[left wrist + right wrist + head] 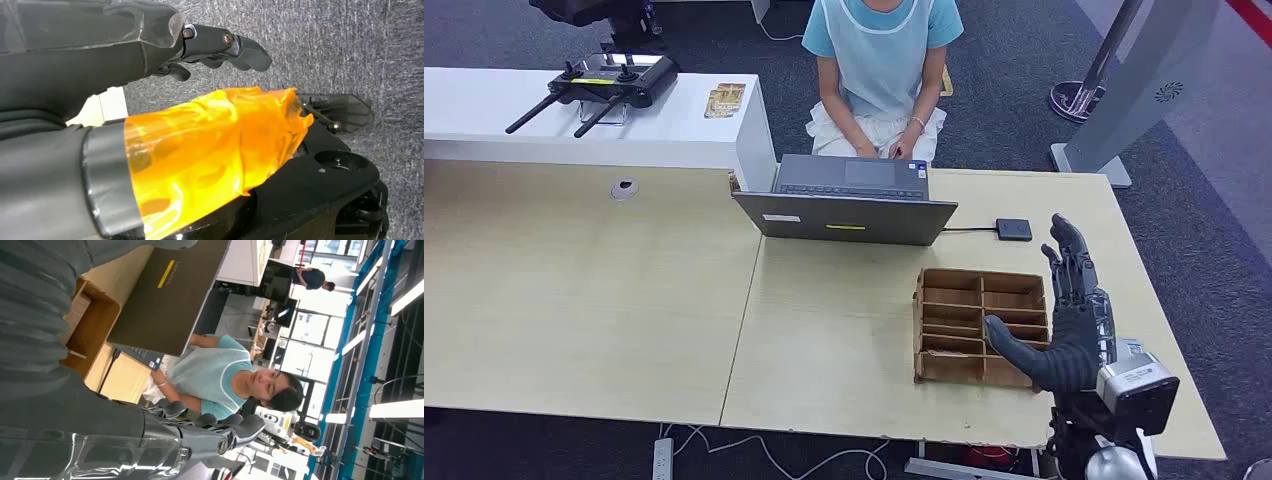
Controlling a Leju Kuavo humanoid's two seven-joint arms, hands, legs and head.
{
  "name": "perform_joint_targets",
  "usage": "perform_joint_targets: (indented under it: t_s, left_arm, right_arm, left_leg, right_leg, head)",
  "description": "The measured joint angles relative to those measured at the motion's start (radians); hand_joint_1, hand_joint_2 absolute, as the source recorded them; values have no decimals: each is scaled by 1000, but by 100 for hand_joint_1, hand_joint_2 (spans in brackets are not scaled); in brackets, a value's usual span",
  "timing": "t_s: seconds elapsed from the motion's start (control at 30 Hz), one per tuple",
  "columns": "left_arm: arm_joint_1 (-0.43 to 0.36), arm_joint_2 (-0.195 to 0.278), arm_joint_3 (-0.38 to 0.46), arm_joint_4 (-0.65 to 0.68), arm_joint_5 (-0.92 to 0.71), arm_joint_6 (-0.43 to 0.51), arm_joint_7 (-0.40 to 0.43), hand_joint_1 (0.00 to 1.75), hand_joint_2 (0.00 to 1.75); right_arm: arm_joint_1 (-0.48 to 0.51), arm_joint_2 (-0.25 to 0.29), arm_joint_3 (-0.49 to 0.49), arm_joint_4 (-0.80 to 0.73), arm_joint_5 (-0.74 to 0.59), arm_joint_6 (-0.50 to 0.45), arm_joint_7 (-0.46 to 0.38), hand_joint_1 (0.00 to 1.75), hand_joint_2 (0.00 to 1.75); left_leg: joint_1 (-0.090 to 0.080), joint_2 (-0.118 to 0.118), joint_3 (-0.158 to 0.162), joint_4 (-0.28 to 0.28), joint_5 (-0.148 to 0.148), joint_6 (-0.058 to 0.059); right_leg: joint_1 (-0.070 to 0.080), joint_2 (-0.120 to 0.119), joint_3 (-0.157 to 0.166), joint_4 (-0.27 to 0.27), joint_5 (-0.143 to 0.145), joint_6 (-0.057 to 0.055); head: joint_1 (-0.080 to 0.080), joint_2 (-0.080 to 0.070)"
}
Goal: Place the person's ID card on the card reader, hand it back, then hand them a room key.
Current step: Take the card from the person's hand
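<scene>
Card reader point(1014, 229) beyond right robot hand point(1064, 320) | apart | fingers spread, empty

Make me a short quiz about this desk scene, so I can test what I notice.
1. True or false: the robot's right hand holds a card.
2. Which lies nearest the right hand: A the grey open laptop, B the brown wooden compartment tray, C the small black square card reader?
3. Fill in: the seated person in the light blue top has both hands at the ____.

Key: 1 false, it is open and holds nothing. 2 B. 3 laptop.
</scene>
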Motion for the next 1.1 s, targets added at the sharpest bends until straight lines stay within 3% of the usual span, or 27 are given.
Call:
perform_joint_targets:
  t_s: [1.1]
  left_arm:
    - [0, -1, 0, 0, -3, 0, 18, 0, 0]
  right_arm:
    - [23, 0, 5, 2, 18, 2, 12, 0, 175]
  left_leg:
    - [0, 0, 0, 0, 0, 0]
  right_leg:
    - [0, 0, 0, 0, 0, 0]
  head:
    - [0, 0]
